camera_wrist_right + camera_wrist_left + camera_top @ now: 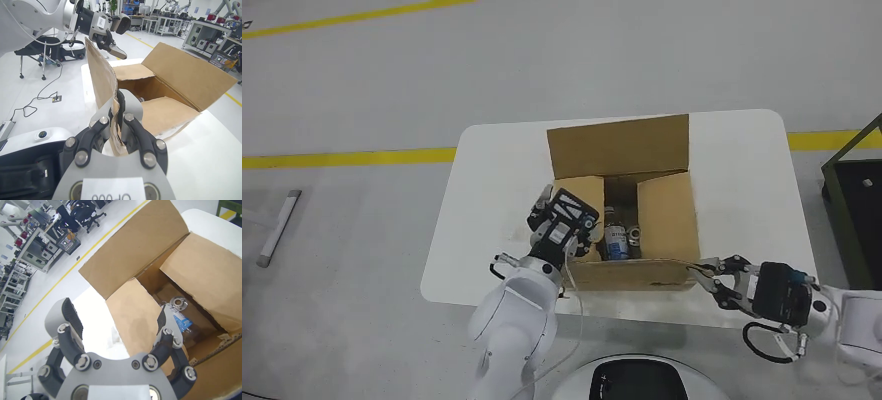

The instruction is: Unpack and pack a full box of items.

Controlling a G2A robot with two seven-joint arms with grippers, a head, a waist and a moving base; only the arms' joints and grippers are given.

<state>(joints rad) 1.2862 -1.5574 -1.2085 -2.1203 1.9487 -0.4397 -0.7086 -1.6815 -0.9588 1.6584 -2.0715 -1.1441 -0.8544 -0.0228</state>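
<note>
Pinching cardboard box near flap, right gripper risks tearing frayed edge; left gripper, fingers wide over box, may snag inner flap reaching bottle.

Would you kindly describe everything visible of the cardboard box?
The cardboard box is brown corrugated card, standing open on the white table. Its far flap tilts back, two side flaps fold inward over the opening, and the upright near flap, torn at its edge, is pinched by the right gripper. The open left gripper hangs over one side flap. Inside lie a blue-labelled clear bottle and a metal flange.
</note>
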